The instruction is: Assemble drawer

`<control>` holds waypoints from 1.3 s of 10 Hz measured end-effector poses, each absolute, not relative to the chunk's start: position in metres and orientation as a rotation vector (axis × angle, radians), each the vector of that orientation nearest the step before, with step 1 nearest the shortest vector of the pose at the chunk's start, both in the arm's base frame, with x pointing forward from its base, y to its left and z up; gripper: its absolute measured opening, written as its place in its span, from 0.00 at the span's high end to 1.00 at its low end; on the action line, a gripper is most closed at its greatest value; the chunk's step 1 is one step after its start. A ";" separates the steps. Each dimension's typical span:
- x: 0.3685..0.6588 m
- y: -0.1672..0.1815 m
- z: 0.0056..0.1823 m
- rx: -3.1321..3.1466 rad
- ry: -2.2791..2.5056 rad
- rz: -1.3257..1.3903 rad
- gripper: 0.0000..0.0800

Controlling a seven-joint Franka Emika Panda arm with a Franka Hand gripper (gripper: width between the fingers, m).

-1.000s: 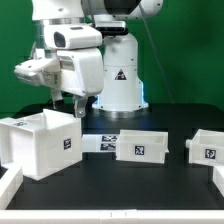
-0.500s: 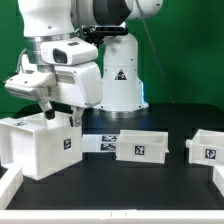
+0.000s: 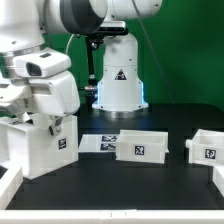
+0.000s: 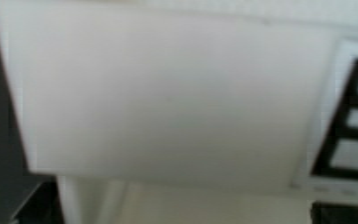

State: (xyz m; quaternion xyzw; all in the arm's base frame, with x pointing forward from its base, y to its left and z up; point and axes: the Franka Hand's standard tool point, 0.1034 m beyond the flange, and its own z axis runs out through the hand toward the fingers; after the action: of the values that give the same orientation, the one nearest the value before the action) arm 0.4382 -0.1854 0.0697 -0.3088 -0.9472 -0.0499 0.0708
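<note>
The large white hollow casing (image 3: 40,150) of the drawer stands at the exterior view's left, its tag facing front. My gripper (image 3: 52,125) has come down onto its top rear edge; one dark finger (image 3: 57,127) shows at the casing's wall, and the jaws stand wide. Nothing is lifted. In the wrist view the casing's white surface (image 4: 158,100) fills the picture, blurred, with a tag (image 4: 357,120) at one edge; the fingertips show at the bottom corners. Two low white tray boxes sit on the black table: one in the middle (image 3: 143,147), one at the right (image 3: 205,147).
The marker board (image 3: 98,143) lies flat between the casing and the middle tray box. A thin white bar (image 3: 8,186) runs along the front left corner. The robot's white base (image 3: 120,88) stands behind, before a green backdrop.
The arm has swung toward the exterior view's left and come down from above the casing's rear to its top edge. The jaws stayed wide. The casing has shifted a little to the left.
</note>
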 end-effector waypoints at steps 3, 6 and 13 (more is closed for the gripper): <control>0.441 -0.181 0.055 -1.036 -2.779 -0.112 0.19; 0.443 -0.181 0.055 -1.073 -2.759 -0.095 0.49; 0.441 -0.185 0.055 -1.061 -2.764 -0.076 0.93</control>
State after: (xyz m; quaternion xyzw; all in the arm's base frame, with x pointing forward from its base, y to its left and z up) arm 0.4412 -0.1845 0.0545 -0.3567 -0.9295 -0.0256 0.0896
